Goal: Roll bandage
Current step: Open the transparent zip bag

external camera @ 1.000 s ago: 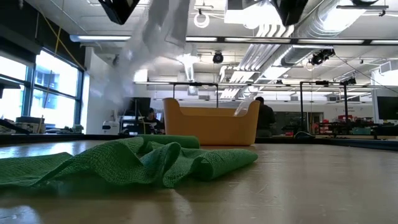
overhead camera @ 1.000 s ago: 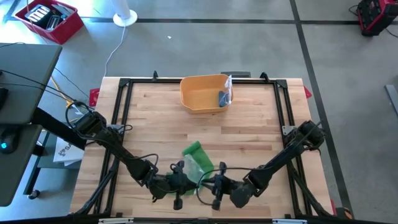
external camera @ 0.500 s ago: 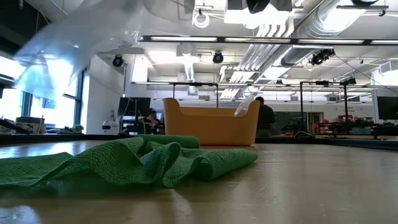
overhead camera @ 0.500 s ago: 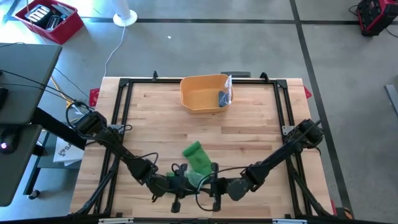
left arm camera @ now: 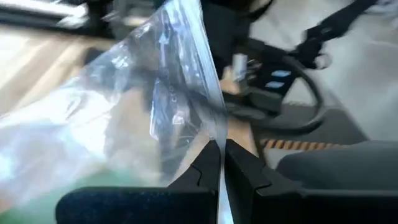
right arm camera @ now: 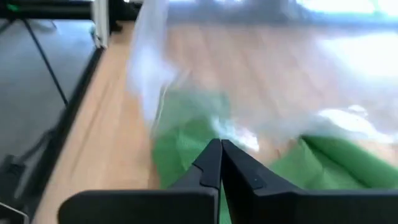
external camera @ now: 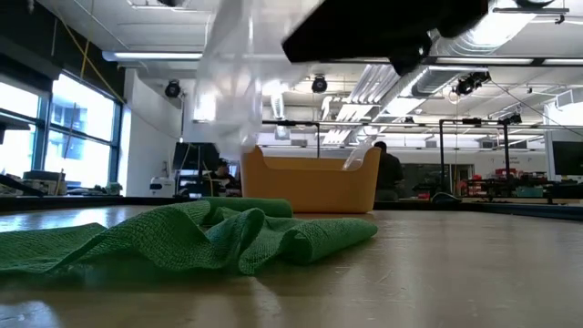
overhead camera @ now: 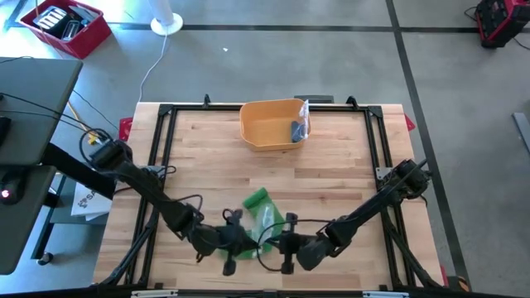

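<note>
**Bandage lies loose while both claws pinch a clear bag**

Bandage first: the green bandage [overhead camera: 263, 212] is not rolled yet. It lies crumpled on the wooden table [overhead camera: 331, 178], near the front edge, just beyond my two claws.

My left claw [left arm camera: 217, 163] is pinched tight on the edge of a clear plastic bag [left arm camera: 149, 106]. My right claw [right arm camera: 219, 163] is squeezed tight too, and it looks like it holds the other side of the same bag [right arm camera: 155, 68]. The bag hangs above the bandage between them.

Farther back sits an orange tub [overhead camera: 269, 124] with something small inside.

I think the step now is handling the bag over the cloth. To do it well, I should move both arms slowly together, so the thin plastic does not rip or slip out. I should keep the bag's mouth over the bandage and not drag the cloth off the table.
</note>
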